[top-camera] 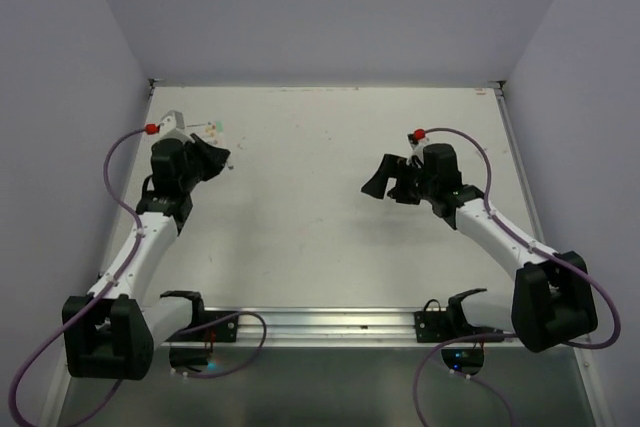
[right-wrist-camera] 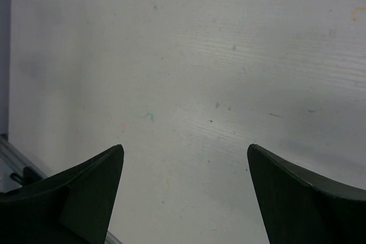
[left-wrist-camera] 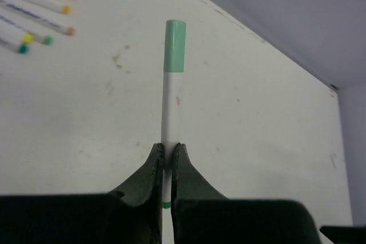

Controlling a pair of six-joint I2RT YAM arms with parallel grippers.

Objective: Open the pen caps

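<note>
In left claw (left-wrist-camera: pixel 168 149) (wrist view), pen (left-wrist-camera: pixel 171 104)

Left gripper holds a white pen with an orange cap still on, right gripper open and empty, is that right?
No: the cap is pale green, not orange, as the left wrist view shows. The left gripper holds the white pen, capped; the right gripper is open and empty.

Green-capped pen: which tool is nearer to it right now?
Left. The left tool is shut on the green-capped pen, gripping its white body. The right tool hangs open over the table, across the workspace from it.
</note>
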